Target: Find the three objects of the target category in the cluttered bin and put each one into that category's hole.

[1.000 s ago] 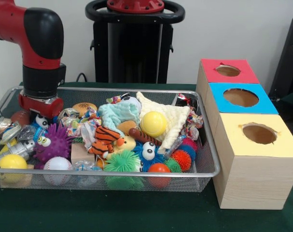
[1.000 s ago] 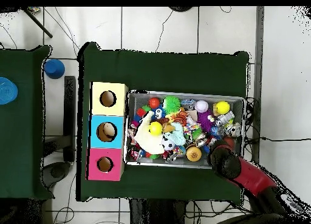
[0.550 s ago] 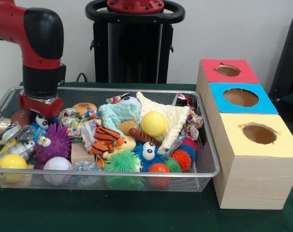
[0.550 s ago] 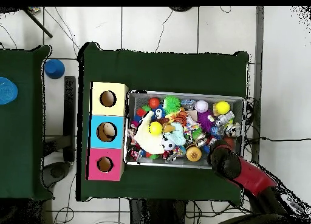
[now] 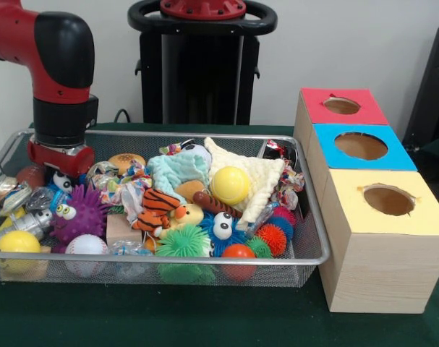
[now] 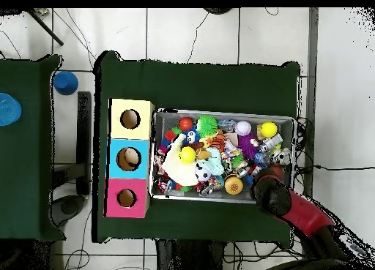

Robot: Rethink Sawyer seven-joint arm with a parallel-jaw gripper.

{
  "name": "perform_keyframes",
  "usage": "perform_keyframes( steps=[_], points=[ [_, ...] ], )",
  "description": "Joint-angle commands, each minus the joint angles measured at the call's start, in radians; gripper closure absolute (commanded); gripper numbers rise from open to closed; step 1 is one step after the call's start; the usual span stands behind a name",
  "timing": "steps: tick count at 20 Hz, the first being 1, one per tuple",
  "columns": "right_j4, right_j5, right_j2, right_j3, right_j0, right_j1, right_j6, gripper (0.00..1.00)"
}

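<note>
Red arm (image 5: 56,87) low over bin (image 5: 205,258) corner | purple spiky toy (image 5: 80,211) just beside, probably | fingers' state: cannot tell

One bin (image 5: 317,238), three boxes.
Boxes with holes: one red (image 5: 340,106), one blue (image 5: 361,147), one yellow (image 5: 388,202). Two yellow balls (image 5: 230,185) (image 5: 17,241), one baseball (image 5: 86,244), one orange ball (image 5: 238,251).

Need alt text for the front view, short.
A red and black robot arm reaches down into the left end of a wire mesh bin crammed with small toys, among them a yellow ball. Right of the bin stands a row of wooden boxes with round holes in red, blue and yellow tops.
</note>
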Motion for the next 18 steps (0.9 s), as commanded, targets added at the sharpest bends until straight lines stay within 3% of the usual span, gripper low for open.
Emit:
perform_keyframes(
  steps=[1, 6, 11, 18],
  points=[
    [-0.016, 0.007, 0.137, -0.023, -0.008, 0.051, 0.118, 0.00],
    [-0.016, 0.009, 0.117, -0.013, 0.003, 0.045, 0.119, 0.00],
    [0.013, 0.116, 0.085, -0.025, 0.043, 0.022, 0.096, 0.00],
    [-0.018, 0.084, 0.072, 0.008, 0.045, -0.004, 0.093, 0.00]
  ],
)
